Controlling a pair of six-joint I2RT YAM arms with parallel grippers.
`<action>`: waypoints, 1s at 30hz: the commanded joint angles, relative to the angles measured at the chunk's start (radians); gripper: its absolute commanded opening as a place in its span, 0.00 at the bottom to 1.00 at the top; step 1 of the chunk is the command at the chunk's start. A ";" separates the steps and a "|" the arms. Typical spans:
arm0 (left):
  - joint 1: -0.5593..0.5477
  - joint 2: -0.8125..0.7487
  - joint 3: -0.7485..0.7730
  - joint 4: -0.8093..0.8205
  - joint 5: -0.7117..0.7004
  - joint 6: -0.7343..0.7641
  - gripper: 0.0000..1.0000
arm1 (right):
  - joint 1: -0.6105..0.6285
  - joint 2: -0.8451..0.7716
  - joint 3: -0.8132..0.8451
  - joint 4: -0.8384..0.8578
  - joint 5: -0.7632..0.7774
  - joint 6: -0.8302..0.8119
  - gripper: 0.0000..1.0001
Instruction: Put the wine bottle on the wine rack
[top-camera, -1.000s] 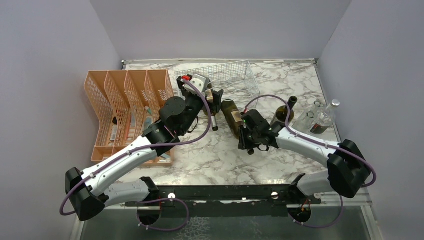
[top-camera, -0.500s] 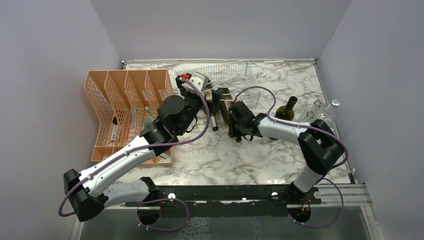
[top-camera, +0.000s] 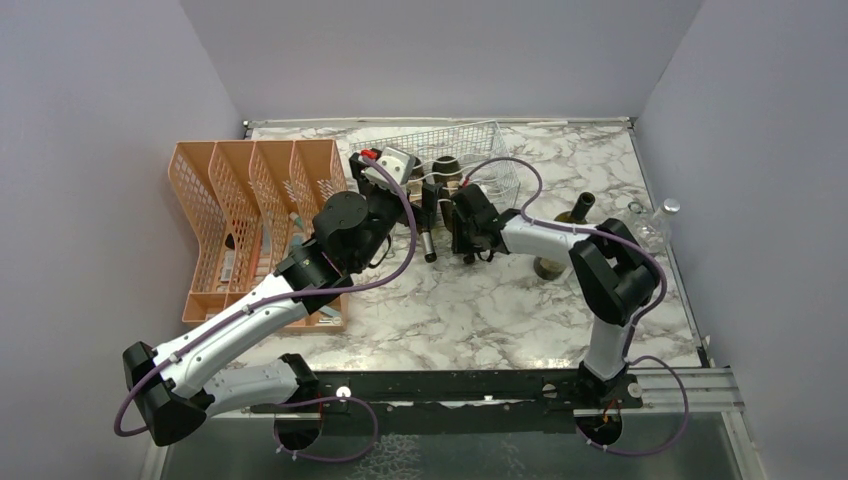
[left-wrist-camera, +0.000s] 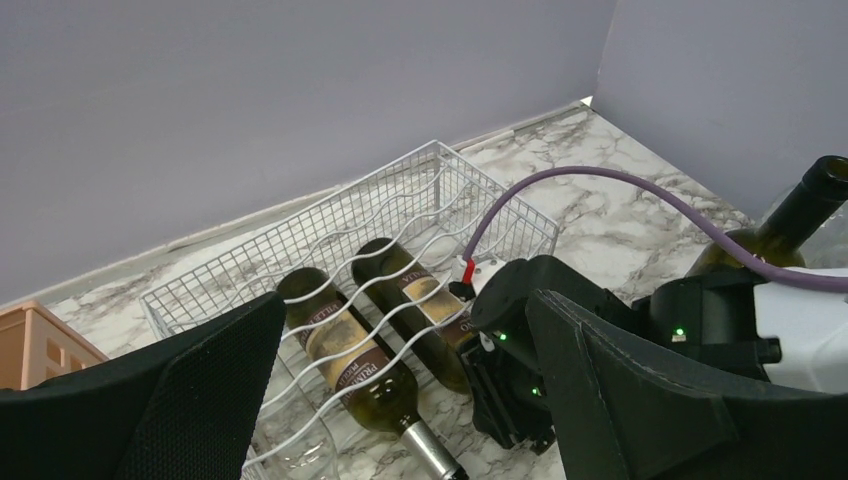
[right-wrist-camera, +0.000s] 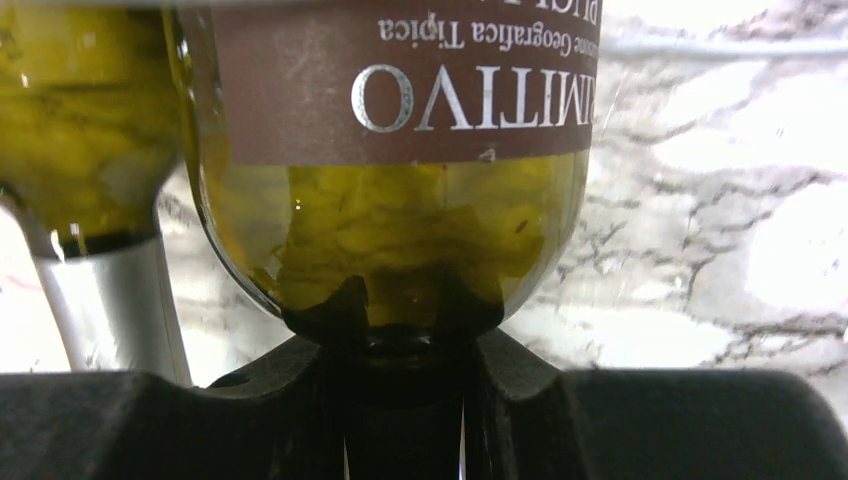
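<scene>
Where the right gripper (right-wrist-camera: 400, 345) clamps the neck, the wine bottle (right-wrist-camera: 400, 200) runs lengthwise straight away from it, its body lying inside the wine rack (left-wrist-camera: 420, 180); the left gripper (left-wrist-camera: 400, 400), spread wide and empty, hovers alongside.

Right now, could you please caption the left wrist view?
Right gripper holds a green glass wine bottle beside a second bottle in the white wire rack.
</scene>
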 joint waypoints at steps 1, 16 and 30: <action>0.002 -0.024 0.030 -0.013 0.009 -0.017 0.99 | -0.016 0.033 0.102 0.073 0.010 -0.064 0.09; 0.002 -0.030 0.023 -0.028 0.020 -0.030 0.99 | -0.049 0.114 0.209 -0.021 0.009 -0.104 0.38; 0.001 -0.032 0.033 -0.036 0.025 -0.022 0.99 | -0.053 0.003 0.192 -0.062 0.027 -0.140 0.74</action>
